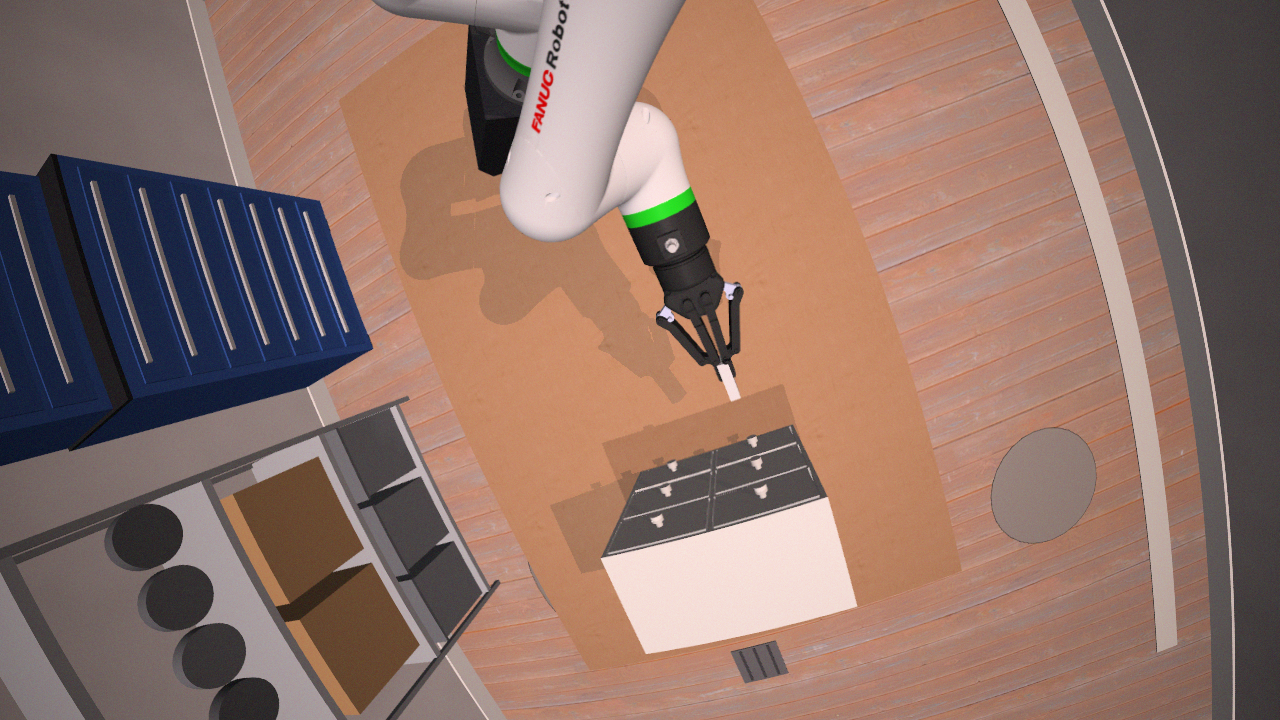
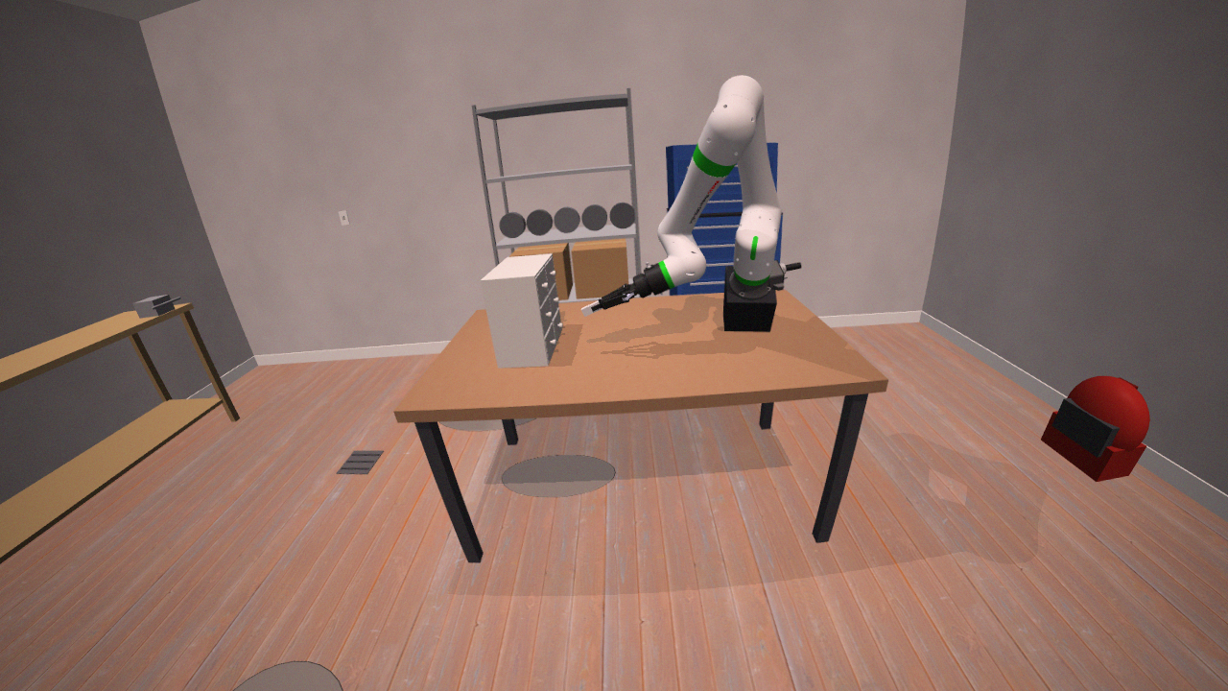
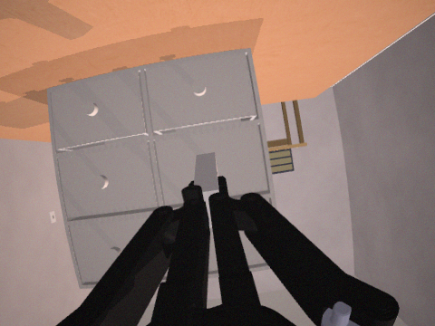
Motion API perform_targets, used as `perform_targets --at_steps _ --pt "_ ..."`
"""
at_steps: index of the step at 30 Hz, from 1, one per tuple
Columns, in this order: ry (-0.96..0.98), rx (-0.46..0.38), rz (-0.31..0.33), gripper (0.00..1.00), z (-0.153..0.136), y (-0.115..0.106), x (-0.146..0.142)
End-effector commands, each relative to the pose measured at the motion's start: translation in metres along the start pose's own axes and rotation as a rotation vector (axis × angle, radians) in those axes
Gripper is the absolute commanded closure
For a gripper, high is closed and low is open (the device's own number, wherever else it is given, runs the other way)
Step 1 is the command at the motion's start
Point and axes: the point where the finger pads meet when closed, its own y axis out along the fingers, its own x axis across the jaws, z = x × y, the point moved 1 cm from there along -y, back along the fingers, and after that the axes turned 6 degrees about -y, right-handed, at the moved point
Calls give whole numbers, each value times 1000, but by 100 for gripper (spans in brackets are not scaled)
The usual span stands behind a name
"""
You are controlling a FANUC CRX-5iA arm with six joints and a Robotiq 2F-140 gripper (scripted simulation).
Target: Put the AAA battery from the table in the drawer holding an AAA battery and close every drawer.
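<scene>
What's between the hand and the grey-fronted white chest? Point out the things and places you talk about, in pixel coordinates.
A pale flat piece (image 1: 731,385) (image 2: 588,309) (image 3: 206,172) jutting from the hand (image 1: 725,367) (image 2: 598,304) (image 3: 207,167), then an open gap, by the top view.
</scene>
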Motion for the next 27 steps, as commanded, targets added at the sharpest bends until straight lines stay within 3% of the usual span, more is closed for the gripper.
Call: perform_targets --at_steps 1,27 --pt "2 48 -4 100 -1 -5 -1" --pt "1 391 -38 100 -20 -42 -4"
